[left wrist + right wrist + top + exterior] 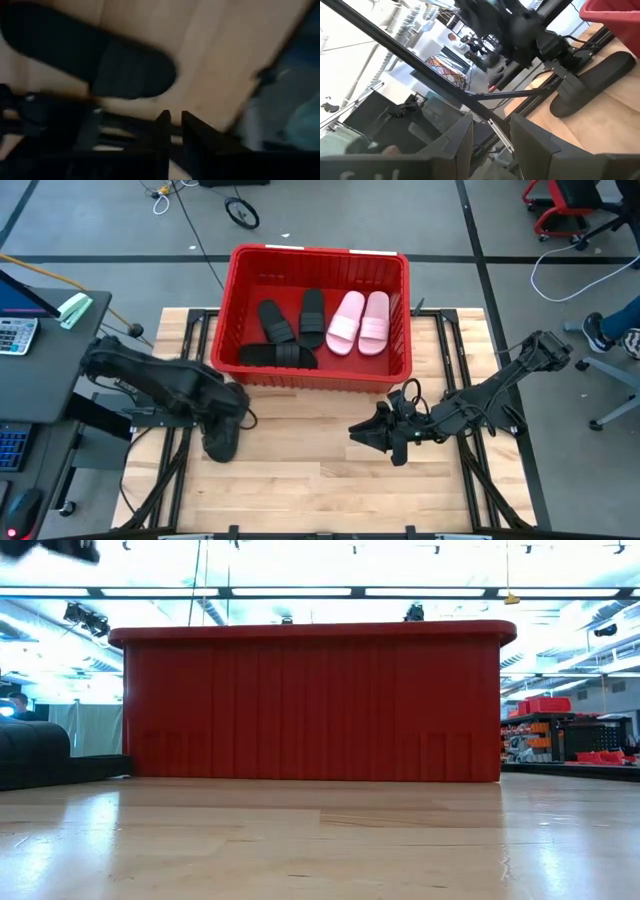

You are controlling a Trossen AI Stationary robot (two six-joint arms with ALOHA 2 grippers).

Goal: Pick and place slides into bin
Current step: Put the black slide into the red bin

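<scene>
The red bin (320, 375) stands at the table's far middle. In it lie three black slides (278, 322) and two pink slides (360, 322). A fourth black slide (222, 444) lies sole down on the table's left part; it also shows in the left wrist view (100, 60), the right wrist view (592, 80) and the low view (30, 755). My left gripper (176, 125) hovers high over that slide (236, 408), with its fingers almost together and empty. My right gripper (358, 432) is open and empty over the table's middle, pointing toward the left edge.
A desk with a calculator (15, 335) stands left of the table. Dark frame rails (170, 470) run under both arms. Bare wood (300, 480) lies between the grippers and the near edge. People (452, 37) show far back in the room.
</scene>
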